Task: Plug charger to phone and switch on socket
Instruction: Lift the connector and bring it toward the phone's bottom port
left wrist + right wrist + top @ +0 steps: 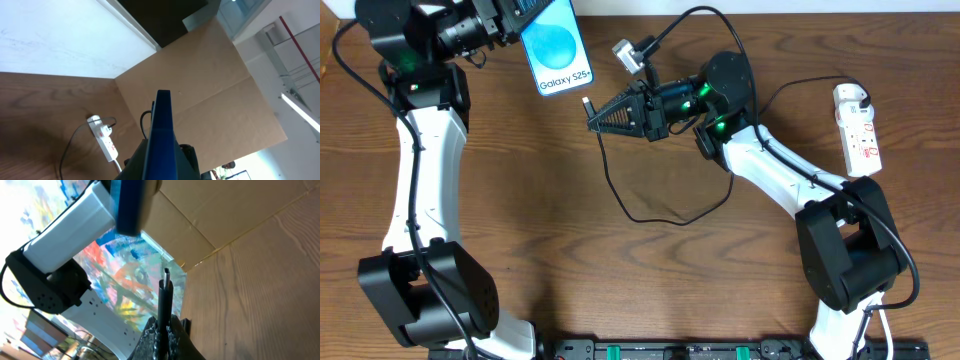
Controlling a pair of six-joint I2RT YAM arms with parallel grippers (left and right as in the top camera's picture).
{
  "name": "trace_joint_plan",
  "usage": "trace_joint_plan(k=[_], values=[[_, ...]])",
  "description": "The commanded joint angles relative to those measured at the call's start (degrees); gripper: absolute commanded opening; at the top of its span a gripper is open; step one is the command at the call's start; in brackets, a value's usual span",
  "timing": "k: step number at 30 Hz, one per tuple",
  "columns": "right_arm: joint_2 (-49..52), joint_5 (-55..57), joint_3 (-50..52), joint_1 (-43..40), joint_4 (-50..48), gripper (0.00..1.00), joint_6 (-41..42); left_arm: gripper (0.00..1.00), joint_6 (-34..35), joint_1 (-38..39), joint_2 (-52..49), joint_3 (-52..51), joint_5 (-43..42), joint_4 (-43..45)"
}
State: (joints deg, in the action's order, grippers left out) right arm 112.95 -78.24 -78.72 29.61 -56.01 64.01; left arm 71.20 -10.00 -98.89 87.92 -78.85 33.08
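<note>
Two grippers are meeting over the far side of the wooden table (520, 200). The left gripper (516, 22) is clasping the phone (556, 48) by one end, and its blue "Galaxy S25+" screen is facing up at the far left. The right gripper (601, 113) is pinching the charger (165, 302) just behind its small plug (588, 104), which is pointing toward the phone's free end, near it but not touching. The charger's slack is looping across the table. The socket (857, 128) is lying well apart, at the right edge.
</note>
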Motion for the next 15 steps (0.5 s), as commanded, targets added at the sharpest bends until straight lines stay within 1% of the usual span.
trace_joint_plan(k=[1,6,12,15], values=[[0.11,-0.11,-0.63,0.5,-2.82,0.01,1.53,0.07,1.03,0.17,0.15,0.81,1.16,0.72],[0.11,-0.13,-0.63,0.85,-7.82,0.01,3.43,0.08,0.9,0.24,0.15,0.81,1.79,2.89],[0.11,-0.17,-0.63,1.27,-7.98,0.01,3.17,0.07,1.14,0.35,0.15,0.81,2.86,3.43],[0.11,-0.48,-0.63,1.55,-10.38,0.01,2.73,0.08,1.14,1.05,0.15,0.81,2.86,3.41]])
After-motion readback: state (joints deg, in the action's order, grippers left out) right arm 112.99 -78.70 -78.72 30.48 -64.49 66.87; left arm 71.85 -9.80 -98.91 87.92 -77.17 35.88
